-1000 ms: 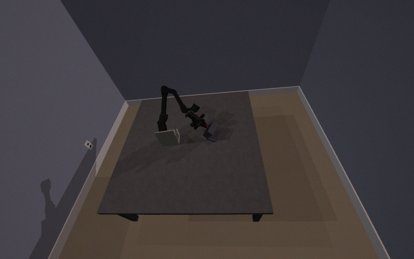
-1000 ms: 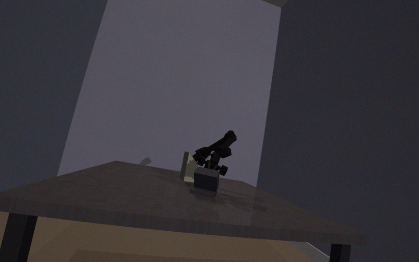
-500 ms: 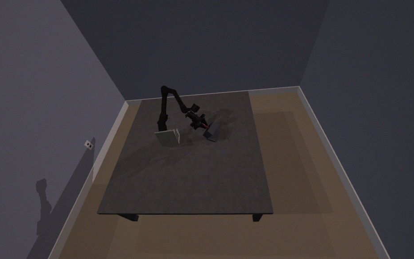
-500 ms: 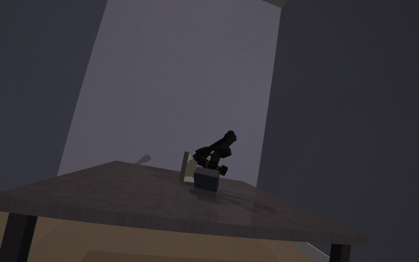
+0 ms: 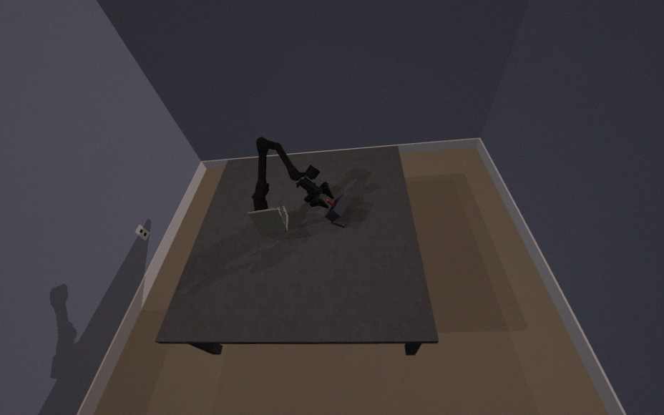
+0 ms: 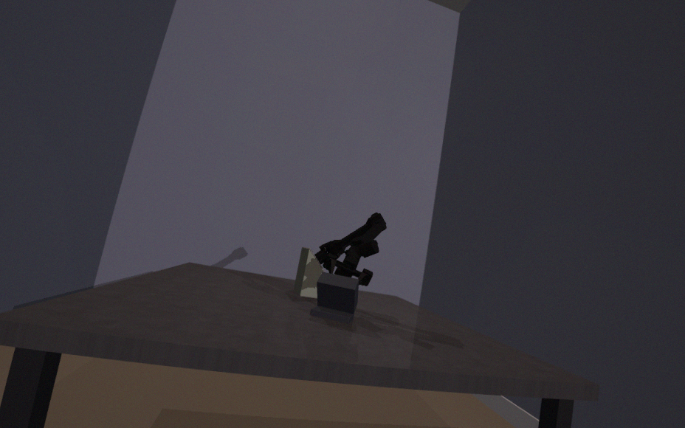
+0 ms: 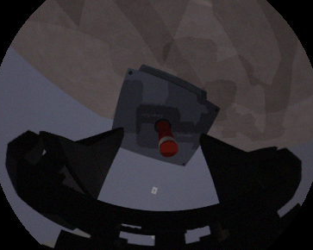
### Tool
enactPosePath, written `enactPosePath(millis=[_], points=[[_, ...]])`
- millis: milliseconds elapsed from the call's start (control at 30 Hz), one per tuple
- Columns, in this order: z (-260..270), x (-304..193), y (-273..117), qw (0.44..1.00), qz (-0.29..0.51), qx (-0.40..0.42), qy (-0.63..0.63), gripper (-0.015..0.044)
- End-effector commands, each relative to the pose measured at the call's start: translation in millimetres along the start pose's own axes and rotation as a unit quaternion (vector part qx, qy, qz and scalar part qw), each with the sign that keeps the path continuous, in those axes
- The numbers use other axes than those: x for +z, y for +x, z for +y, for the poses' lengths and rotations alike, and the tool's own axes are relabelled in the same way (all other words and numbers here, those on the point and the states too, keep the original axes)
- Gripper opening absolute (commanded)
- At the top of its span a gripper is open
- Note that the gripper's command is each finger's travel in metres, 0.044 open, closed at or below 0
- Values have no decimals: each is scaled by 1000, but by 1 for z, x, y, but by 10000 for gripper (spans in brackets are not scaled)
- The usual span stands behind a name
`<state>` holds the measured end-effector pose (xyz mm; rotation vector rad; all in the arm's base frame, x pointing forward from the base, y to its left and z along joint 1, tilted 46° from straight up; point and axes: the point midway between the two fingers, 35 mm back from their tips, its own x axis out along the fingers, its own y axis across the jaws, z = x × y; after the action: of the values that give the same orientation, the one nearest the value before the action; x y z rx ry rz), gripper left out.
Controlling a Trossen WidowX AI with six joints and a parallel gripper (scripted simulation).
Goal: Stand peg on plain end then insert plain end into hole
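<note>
The red peg [image 5: 330,202] [image 7: 164,130] stands in the hole [image 7: 157,122] of the dark sloped panel [image 5: 343,204] [image 6: 337,295] [image 7: 129,101]. Its white-banded end points out toward the wrist camera, and its other end is hidden inside the hole. How deep it sits cannot be told. My gripper [image 5: 329,202] [image 7: 163,134] is open, with one finger on each side of the peg. Dark gaps show between each finger and the peg in the wrist view, and nothing is held. In the exterior view the peg is hidden behind the panel.
A pale upright board [image 5: 268,222] [image 6: 301,271] stands on the table [image 5: 303,288] [image 6: 190,324] near the arm's base, to the left of the sloped panel in the top view. The panel's low foot [image 6: 329,313] rests on the table.
</note>
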<state>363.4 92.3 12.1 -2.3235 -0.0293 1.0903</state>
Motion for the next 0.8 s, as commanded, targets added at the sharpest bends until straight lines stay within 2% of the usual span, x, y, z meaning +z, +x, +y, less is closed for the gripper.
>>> enactPosePath(millis=[0,767], points=[[-2,-2,-6,1000,2,-2,-1,440],[-3,-5,-27,1000,2,-1,0,440]])
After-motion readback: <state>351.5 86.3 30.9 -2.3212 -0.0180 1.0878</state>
